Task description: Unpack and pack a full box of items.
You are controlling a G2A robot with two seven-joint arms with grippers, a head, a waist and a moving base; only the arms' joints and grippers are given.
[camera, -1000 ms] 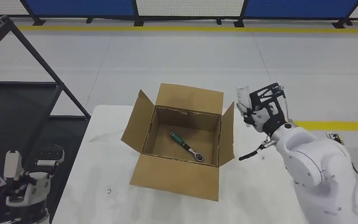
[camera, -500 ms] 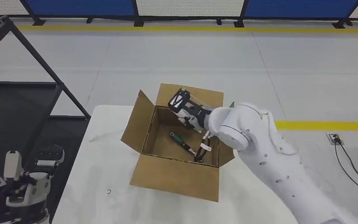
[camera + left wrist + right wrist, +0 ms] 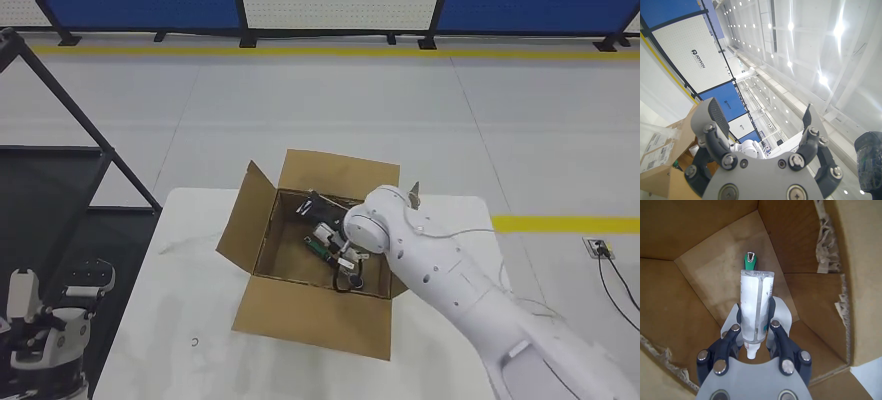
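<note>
**Box** (image 3: 312,322): you have one brown cardboard carton on the white table (image 3: 200,330), flaps folded outward. From the right wrist you see its inner walls (image 3: 696,228) and the ragged, torn edges of the board (image 3: 826,245).

**Right hand** (image 3: 755,310): it is down inside the box, pinching a tube between its two fingers. From above the hand (image 3: 325,232) is half covered by its own arm, so you cannot make out the grip there.

**Tube** (image 3: 756,291): white and flat-ended, held with its cap toward the wrist and its crimped end toward the box floor. You cannot tell whether it touches the floor. Its side carries a barcode and fine print, partly wrapped around out of view.

**Ratchet wrench** (image 3: 749,259): it lies on the box floor. You see only the green handle end with its metal hanging loop; the tube hides the rest.

**Left hand** (image 3: 762,111): it points up at the ceiling, off to the side of the box and higher than it, with the ribbed pads (image 3: 718,115) spread wide and nothing between them.

**Label** (image 3: 657,149): white shipping stickers with barcodes sit on the outer box wall (image 3: 680,138), cut off by the edge of the left wrist view. A strip of clear tape lies just above them.
</note>
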